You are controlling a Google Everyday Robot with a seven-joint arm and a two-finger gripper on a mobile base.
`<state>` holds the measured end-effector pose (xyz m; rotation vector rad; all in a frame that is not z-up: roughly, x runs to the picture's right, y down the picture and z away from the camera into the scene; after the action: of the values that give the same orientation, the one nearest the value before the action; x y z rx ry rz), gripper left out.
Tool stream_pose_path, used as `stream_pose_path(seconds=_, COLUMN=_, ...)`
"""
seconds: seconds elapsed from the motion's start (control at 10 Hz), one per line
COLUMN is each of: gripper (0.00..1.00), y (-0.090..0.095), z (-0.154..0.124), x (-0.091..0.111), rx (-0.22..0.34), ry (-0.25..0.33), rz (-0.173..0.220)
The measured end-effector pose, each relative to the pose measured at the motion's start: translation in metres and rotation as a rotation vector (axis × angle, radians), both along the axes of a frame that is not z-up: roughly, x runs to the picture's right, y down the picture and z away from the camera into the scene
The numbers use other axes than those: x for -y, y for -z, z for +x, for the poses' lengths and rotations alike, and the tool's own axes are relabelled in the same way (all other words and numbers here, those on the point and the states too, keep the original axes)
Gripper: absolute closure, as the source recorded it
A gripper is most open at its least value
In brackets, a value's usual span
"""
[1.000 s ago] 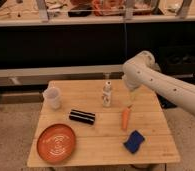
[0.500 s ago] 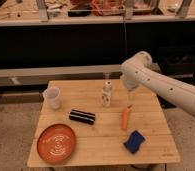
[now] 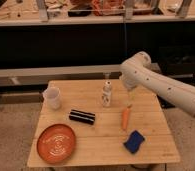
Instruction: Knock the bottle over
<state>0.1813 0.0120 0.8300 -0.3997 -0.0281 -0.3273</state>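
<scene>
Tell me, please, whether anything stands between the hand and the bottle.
Nothing visible does. The hand hangs to the right of the upright bottle, with only tabletop between; the carrot lies below the hand, off that line.

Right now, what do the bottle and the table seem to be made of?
The bottle looks like white plastic, smooth, with a narrow moulded neck. The table looks like pale matte wood: plank lines show. The gripper hangs beside the bottle, apart from it.
</scene>
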Motion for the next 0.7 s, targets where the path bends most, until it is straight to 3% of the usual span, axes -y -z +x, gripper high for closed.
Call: stream_pose_path(seconds=0.7, gripper=0.20, y=-0.0107, z=-0.0070, x=-0.0001, rx=0.038, ry=0.036, rz=-0.012)
